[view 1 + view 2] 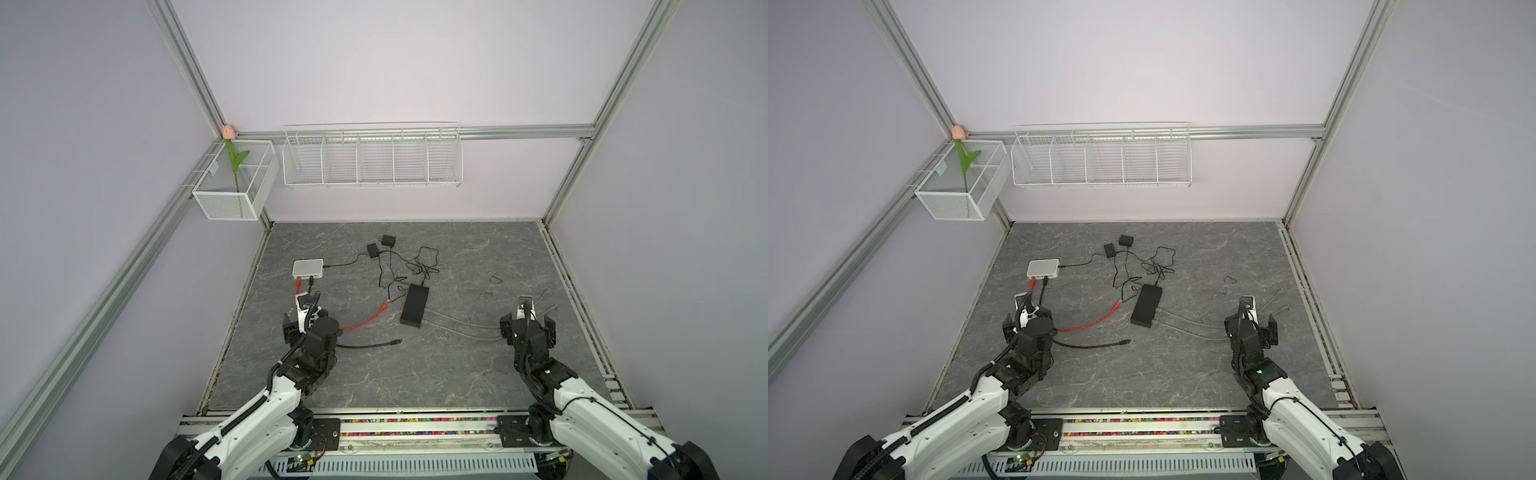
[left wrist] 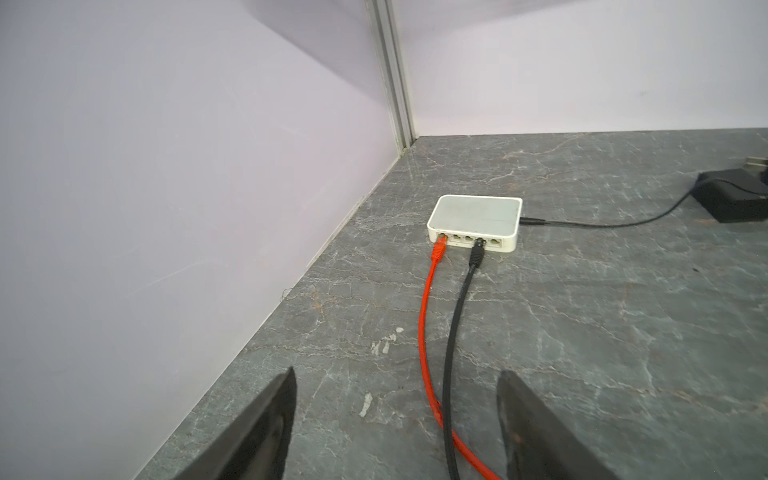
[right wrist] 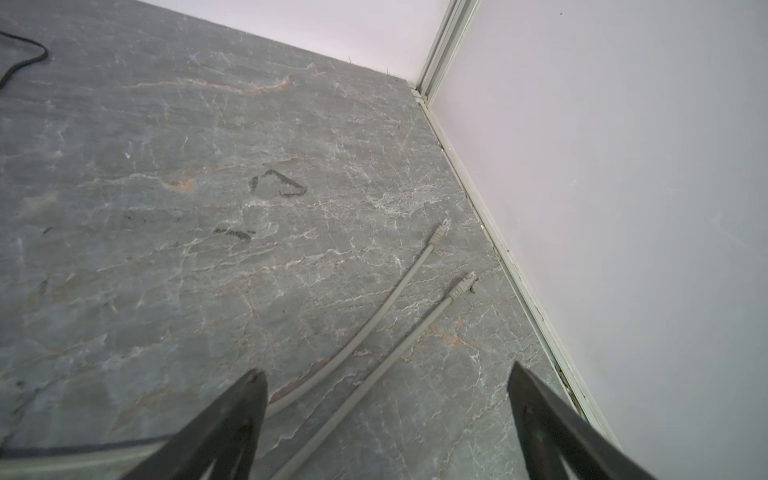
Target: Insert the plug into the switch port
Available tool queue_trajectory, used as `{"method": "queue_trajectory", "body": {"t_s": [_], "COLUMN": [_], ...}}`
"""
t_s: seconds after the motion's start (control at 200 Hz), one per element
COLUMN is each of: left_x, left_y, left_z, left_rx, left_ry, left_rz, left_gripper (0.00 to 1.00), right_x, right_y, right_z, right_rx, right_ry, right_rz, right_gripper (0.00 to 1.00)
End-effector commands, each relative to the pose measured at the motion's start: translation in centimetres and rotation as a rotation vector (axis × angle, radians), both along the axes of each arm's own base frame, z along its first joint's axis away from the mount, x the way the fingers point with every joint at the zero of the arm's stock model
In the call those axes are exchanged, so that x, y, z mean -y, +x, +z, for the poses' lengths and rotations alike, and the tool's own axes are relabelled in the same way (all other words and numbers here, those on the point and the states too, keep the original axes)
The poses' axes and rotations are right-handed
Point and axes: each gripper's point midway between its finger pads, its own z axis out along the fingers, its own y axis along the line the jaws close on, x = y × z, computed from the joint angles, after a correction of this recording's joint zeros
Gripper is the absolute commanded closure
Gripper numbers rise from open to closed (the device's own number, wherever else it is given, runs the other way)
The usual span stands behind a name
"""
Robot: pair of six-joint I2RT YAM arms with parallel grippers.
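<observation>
A small white switch (image 2: 476, 214) lies near the left wall, with an orange plug (image 2: 439, 249) in its end port and a black plug (image 2: 476, 254) three ports along. Both cables run back between the fingers of my left gripper (image 2: 397, 399), which is open and holds nothing. The free orange plug (image 1: 384, 308) lies by a black switch (image 1: 414, 305); the free black plug (image 1: 397, 341) lies in front of it. My right gripper (image 3: 386, 399) is open and empty above two grey cables, whose plugs (image 3: 444, 227) (image 3: 464, 284) lie loose near the right wall.
Two black power adapters (image 1: 388, 240) (image 1: 372, 249) and a tangle of thin black wire (image 1: 419, 266) lie at the back of the grey tabletop. A wire rack (image 1: 372, 156) and a mesh basket (image 1: 235, 183) with a fake tulip hang on the walls.
</observation>
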Motion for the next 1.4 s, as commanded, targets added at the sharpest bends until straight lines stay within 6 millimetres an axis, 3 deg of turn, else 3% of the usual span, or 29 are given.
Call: {"method": "queue_trajectory", "body": {"t_s": [0.0,0.3,0.31,0.33,0.995,1.035,1.045,1.055,1.235,1.34,1.395], "left_x": [-1.2,-2.9,-2.9,-3.1,-4.5,-4.5,-4.5,-4.6,-5.1,-5.5,-5.7], "left_y": [0.0,0.0,0.0,0.0,3.0,3.0,3.0,3.0,3.1,3.1,3.1], "left_z": [0.6,1.1,1.1,1.1,0.8,0.8,0.8,0.8,1.0,1.0,1.1], "left_rx": [0.055,0.123,0.125,0.127,0.174,0.182,0.184,0.186,0.217,0.237,0.251], "left_ry": [-0.018,-0.041,-0.042,-0.044,-0.080,-0.084,-0.084,-0.085,-0.098,-0.104,-0.111], "left_rz": [0.059,0.132,0.135,0.141,0.182,0.183,0.184,0.185,0.204,0.228,0.238], "left_gripper": [0.25,0.22,0.22,0.22,0.16,0.14,0.03,0.00,0.01,0.01,0.01], "right_x": [0.1,0.0,0.0,-0.1,1.7,1.8,1.8,1.9,1.9,3.2,3.0], "right_y": [1.3,3.1,3.1,3.3,5.3,5.4,5.4,5.4,5.7,5.1,5.8], "right_z": [2.2,2.2,2.2,2.2,2.7,2.8,2.8,2.9,2.9,2.1,2.2], "right_rx": [0.114,0.129,0.131,0.133,0.269,0.282,0.285,0.289,0.342,0.404,0.390], "right_ry": [0.028,-0.006,-0.007,-0.005,0.067,0.066,0.067,0.067,0.072,0.086,0.061], "right_rz": [-0.017,-0.018,-0.018,-0.017,-0.068,-0.071,-0.072,-0.074,-0.080,-0.155,-0.148], "right_gripper": [0.06,0.01,0.08,0.11,0.11,0.11,0.11,0.11,0.11,0.11,0.11]}}
